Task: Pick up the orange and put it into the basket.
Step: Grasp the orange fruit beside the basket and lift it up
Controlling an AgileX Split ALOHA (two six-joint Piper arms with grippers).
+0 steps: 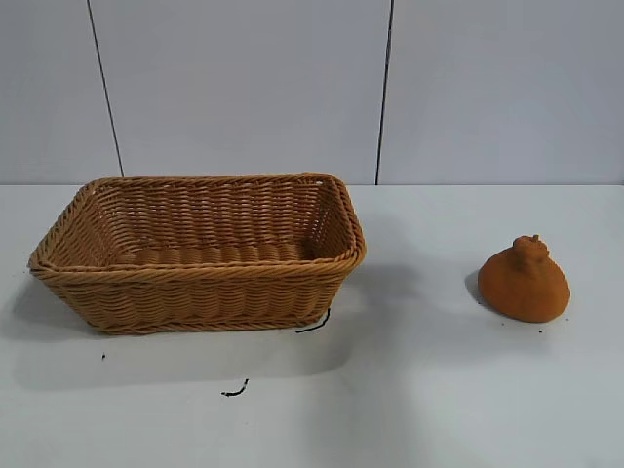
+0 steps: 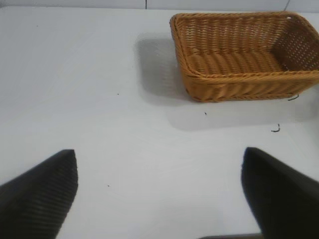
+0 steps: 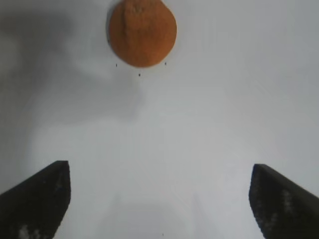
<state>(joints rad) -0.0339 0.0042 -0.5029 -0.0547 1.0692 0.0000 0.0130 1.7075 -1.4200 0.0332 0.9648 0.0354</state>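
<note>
Exterior view shows the orange [image 1: 525, 281] sitting on the white table [image 1: 439, 390], well apart from the basket [image 1: 200, 252] (knob on top). Both grippers are spread wide, holding nothing: the right gripper [image 3: 159, 199] hovers near the orange [image 3: 142, 32], the left gripper [image 2: 159, 194] faces the basket [image 2: 244, 55].

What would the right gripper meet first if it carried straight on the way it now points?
Probably the orange: it lies ahead of the open right gripper, slightly off centre, with only bare table between. Depth is unclear.
</note>
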